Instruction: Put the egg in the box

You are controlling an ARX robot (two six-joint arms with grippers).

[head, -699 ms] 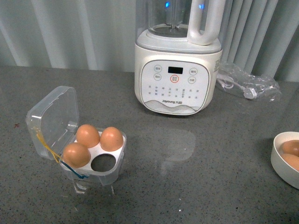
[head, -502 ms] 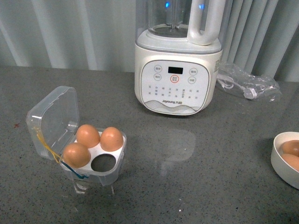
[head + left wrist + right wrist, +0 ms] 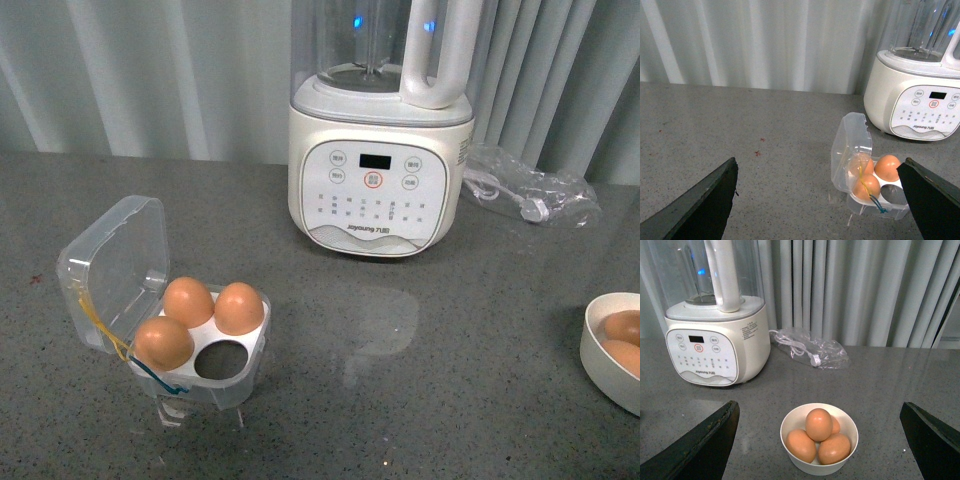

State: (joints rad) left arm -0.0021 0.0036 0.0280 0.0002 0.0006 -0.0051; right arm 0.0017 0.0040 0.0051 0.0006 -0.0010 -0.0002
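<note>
The clear egg box [image 3: 112, 262] stands open at the front left of the table, lid tilted back. Three orange-brown eggs sit in its white tray; the front right hole [image 3: 218, 362] holds nothing. The box also shows in the left wrist view [image 3: 852, 145], just inside the right finger [image 3: 930, 200] of my open, empty left gripper [image 3: 818, 161]. My right gripper [image 3: 819, 405] is open and empty, with the white bowl [image 3: 815, 467] centred between its fingers. The bowl holds several eggs, the top egg [image 3: 818, 424] resting on the others. Neither gripper shows in the front view.
A large white blender [image 3: 378, 160] stands at the back centre. A clear plastic bag with a cable [image 3: 525, 190] lies to its right. The white bowl [image 3: 600, 365] sits at the table's right edge. Curtains hang behind the table.
The whole front view has shifted slightly. The box, eggs, blender and bowl keep their places relative to each other.
</note>
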